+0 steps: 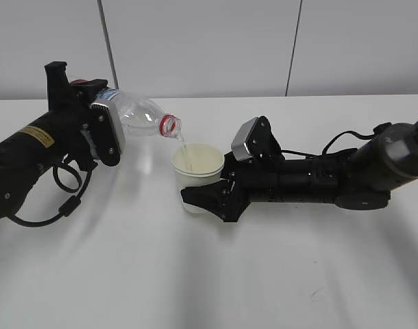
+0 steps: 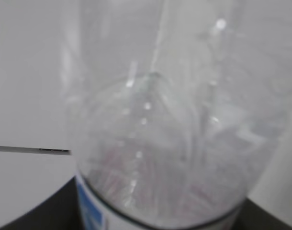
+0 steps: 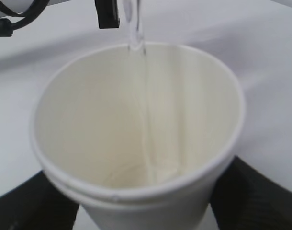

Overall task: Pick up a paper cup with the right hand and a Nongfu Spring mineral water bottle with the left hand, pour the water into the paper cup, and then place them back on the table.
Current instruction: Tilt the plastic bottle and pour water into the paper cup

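Two grippers clamp their loads — left hand (image 1: 92,130) holds the bottle (image 1: 137,116) near-horizontal, mouth just above the cup (image 1: 196,164) gripped by the right hand (image 1: 212,199) — water (image 1: 183,147) streaming in.

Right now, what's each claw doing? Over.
Left claw shut on bottle, tipped. Right claw shut on paper cup. Water streaming into cup. Nothing in the way.
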